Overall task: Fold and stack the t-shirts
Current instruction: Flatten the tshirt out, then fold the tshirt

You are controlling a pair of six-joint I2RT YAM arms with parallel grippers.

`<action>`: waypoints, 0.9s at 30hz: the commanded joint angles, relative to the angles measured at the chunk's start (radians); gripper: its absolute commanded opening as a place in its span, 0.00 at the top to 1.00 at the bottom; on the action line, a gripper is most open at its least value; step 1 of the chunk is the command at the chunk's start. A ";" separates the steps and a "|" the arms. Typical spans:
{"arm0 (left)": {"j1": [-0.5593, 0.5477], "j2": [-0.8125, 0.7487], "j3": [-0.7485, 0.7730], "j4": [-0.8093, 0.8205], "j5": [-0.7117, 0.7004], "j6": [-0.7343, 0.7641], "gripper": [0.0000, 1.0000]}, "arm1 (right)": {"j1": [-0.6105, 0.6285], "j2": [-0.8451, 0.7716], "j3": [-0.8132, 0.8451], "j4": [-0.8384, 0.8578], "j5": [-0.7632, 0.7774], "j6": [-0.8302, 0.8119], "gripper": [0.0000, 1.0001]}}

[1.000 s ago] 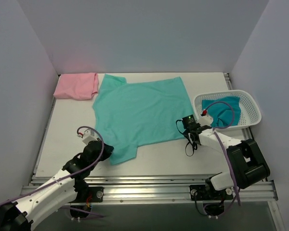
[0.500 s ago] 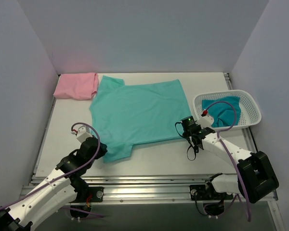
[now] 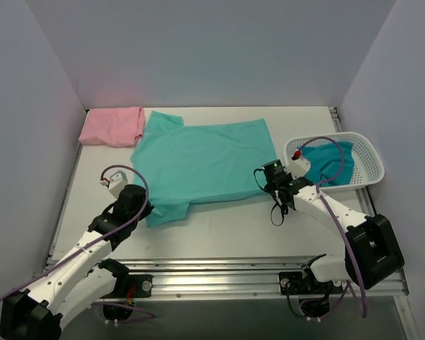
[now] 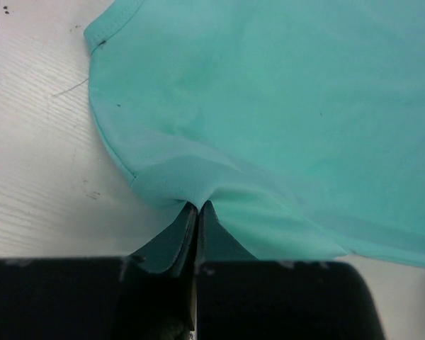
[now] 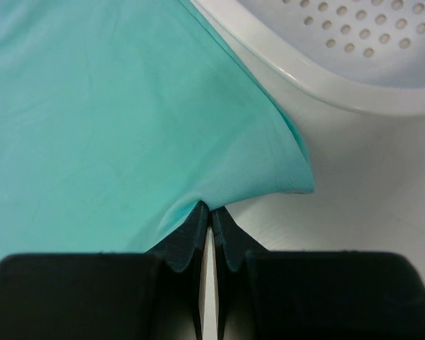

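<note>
A mint-green t-shirt [image 3: 202,159] lies spread across the middle of the table. My left gripper [image 3: 146,210] is shut on its near-left edge, the cloth [image 4: 269,92] pinched at the fingertips [image 4: 199,206]. On the right, my right gripper [image 3: 268,185] is shut on the shirt's near-right corner [image 5: 127,120], next to the basket. A folded pale pink t-shirt [image 3: 113,127] rests at the far left. A darker teal t-shirt [image 3: 331,161] is bunched inside the white mesh basket [image 3: 368,168].
The basket's rim [image 5: 297,78] stands close to the right of my right gripper. White walls close the table on three sides. A metal rail [image 3: 219,273] runs along the near edge by the arm bases.
Both grippers have carried the shirt's near edge away from the arm bases, toward the back. The shirt's near part now lies shorter and further up the table.
</note>
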 commanded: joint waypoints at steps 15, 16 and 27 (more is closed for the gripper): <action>0.271 0.425 0.329 0.304 0.170 0.071 0.98 | -0.021 0.414 0.429 0.005 0.114 -0.063 1.00; 0.285 0.454 0.355 0.326 0.196 0.071 0.98 | -0.024 0.439 0.470 0.008 0.112 -0.064 1.00; 0.469 1.117 0.647 0.514 0.534 0.109 0.66 | -0.098 0.890 0.851 -0.078 0.065 -0.090 1.00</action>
